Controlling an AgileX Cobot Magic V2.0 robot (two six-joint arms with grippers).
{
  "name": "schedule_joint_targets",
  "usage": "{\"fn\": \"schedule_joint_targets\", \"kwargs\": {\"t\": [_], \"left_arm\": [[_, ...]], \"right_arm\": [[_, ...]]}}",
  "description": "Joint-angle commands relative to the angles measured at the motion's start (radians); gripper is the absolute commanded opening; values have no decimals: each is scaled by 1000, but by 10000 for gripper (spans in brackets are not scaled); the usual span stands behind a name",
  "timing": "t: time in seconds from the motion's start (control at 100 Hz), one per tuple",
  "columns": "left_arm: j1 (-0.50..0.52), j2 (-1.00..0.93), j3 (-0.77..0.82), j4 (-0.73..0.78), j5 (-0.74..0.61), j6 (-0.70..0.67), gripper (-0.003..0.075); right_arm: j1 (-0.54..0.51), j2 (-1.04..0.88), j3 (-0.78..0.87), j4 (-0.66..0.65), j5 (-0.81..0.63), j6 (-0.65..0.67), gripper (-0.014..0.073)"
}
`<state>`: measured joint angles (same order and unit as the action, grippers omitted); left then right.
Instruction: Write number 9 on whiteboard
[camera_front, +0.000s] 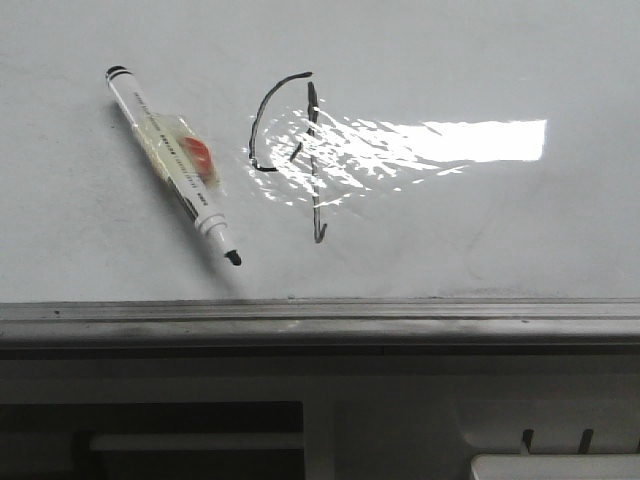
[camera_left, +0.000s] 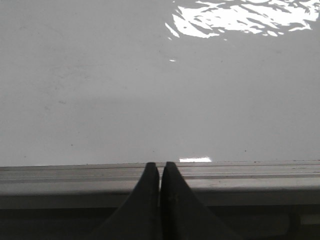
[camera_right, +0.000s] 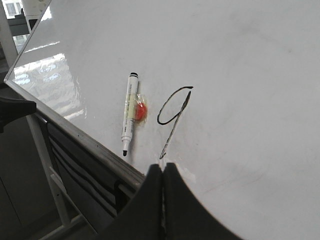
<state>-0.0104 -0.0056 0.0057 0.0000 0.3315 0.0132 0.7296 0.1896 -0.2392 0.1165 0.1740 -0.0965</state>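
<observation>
While the number 9 (camera_front: 295, 150) already stands drawn on the whiteboard (camera_front: 480, 240), the marker pen (camera_front: 172, 163) lies flat on the board just beside the digit, on its arc side, touching no stroke. Its long axis runs slantwise: the black rear end points away from the grey edge strip (camera_front: 320, 320), and the uncapped black tip points down toward that strip, tilting slightly toward the stem's hooked foot. A yellowish tape wrap with a red patch sits round the barrel's middle.

Relative to the number 9, the right gripper (camera_right: 162, 170) is the nearer: in its wrist view the fingers are pressed together, holding nothing, and they hang just off the hooked end of the stem, with the pen a little farther off past the arc. The left gripper (camera_left: 160, 170) is likewise pressed together and empty, poised over the edge strip; its wrist view shows only bare board and glare, neither pen nor digit, so it looks well apart from both.

By my judgement the writing is essentially done, though the loop reads open where glare washes over it. If any stroke needed retouching, the right arm would have to spread its fingers and take the pen across its slanted barrel.
</observation>
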Motion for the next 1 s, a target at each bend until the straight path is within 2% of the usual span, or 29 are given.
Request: {"fn": "schedule_joint_targets", "kwargs": {"t": [0.0,0.13,0.22,0.34,0.44,0.62,0.81,0.89,0.99], "left_arm": [[0,-27,40,-9,-52,-13,-20],[0,-27,40,-9,-52,-13,-20],[0,-27,40,-9,-52,-13,-20],[0,-27,40,-9,-52,-13,-20],[0,-27,40,-9,-52,-13,-20],[0,-27,40,-9,-52,-13,-20],[0,-27,40,-9,-52,-13,-20],[0,-27,40,-9,-52,-13,-20],[0,-27,40,-9,-52,-13,-20]], "right_arm": [[0,12,-27,-8,-75,-11,-69],[-2,10,-1,-8,-93,-11,-69],[-11,10,61,-8,-167,-11,-69],[-51,10,182,-8,-435,-11,-69],[-97,10,282,-1,-715,-11,-69],[-224,10,276,2,-712,-11,-69],[-424,10,276,-6,-576,-11,-69],[-514,10,276,-77,-483,15,-69],[-615,1,276,-180,-367,146,-69]]}}
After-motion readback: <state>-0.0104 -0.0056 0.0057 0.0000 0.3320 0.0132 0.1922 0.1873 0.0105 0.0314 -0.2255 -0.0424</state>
